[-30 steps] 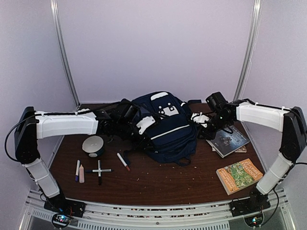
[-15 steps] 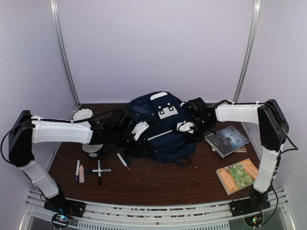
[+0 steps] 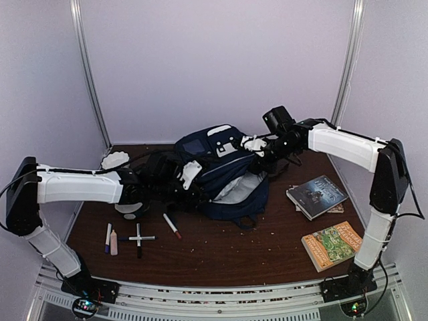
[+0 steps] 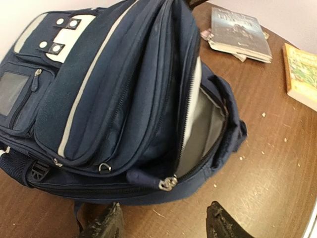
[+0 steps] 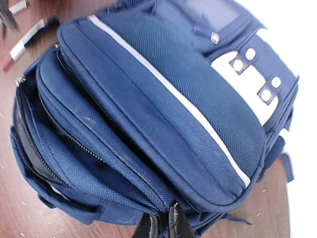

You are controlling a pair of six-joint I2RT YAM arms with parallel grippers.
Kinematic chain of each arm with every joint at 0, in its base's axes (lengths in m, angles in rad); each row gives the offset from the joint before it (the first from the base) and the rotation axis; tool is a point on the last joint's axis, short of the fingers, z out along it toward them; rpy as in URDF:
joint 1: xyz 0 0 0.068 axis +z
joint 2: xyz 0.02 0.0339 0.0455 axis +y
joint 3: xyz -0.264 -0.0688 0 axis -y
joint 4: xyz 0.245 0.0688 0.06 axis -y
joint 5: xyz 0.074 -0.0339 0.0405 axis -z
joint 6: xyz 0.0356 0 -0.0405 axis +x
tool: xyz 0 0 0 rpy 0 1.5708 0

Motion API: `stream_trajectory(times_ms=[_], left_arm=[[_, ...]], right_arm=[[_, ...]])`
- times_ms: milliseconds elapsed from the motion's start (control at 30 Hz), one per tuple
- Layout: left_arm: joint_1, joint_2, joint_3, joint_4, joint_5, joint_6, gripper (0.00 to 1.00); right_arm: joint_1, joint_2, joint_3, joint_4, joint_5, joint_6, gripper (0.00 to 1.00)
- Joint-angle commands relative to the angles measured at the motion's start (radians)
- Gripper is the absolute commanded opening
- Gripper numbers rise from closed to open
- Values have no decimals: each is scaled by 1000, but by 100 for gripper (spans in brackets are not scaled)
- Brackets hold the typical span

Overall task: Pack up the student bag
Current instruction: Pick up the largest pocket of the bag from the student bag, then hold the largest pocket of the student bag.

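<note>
Student bag (image 3: 221, 180) sits on the tabletop (image 3: 221, 264) in the middle, towards the back, between the two arms. Far left, pens (image 3: 110, 237) and a marker (image 3: 172, 225) lie loose on the wood, none packed yet. The left end effector (image 4: 166, 225) hovers just beside the bag's near-left edge, fingers (image 4: 111, 225) wide apart with nothing between them and the zip pull (image 4: 167, 183) just ahead. The main compartment gapes, showing grey lining (image 4: 203, 124) and, as far as I can see, nothing inside. The right end effector (image 5: 161, 225) is drawn narrow and seems to pinch the fabric at the bag's far-right edge, propping it up. Books (image 3: 316, 196) wait on the right.

I judge the step in hand to be holding the mouth open. The next move calls for the free left arm to catch the near lip or fetch an item while the right keeps its pinch.

Its long axis slants from far left to near right; the front pocket faces up and away, the mouth towards the books
</note>
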Motion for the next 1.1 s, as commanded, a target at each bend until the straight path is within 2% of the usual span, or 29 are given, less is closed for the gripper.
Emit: stream_trajectory(times_ms=[0,133,300,467,667,800,967,1000,1067], left_arm=[[-1,-22,3,152,-122,47,61],[-1,-29,-36,307,-137,135,64],[-14,13,-113,602,-189,165,69],[-62,109,-91,751,-241,269,70],[-97,155,-43,741,-322,306,67],[-98,165,-49,664,-457,297,65],[-95,195,-62,633,-699,308,65],[-93,200,-63,624,-721,305,65],[-93,199,-70,598,-680,287,59]], right_arm=[[32,-73,82,-7,-81,91,0],[44,-78,112,-7,-88,143,0],[46,-41,189,-57,-142,207,0],[49,-22,229,-87,-176,253,0],[52,-5,247,-101,-159,262,0],[52,-21,221,-94,-170,266,0],[49,-72,143,-50,-139,260,0],[46,-83,124,-36,-128,260,0],[38,-101,93,-21,-118,250,0]])
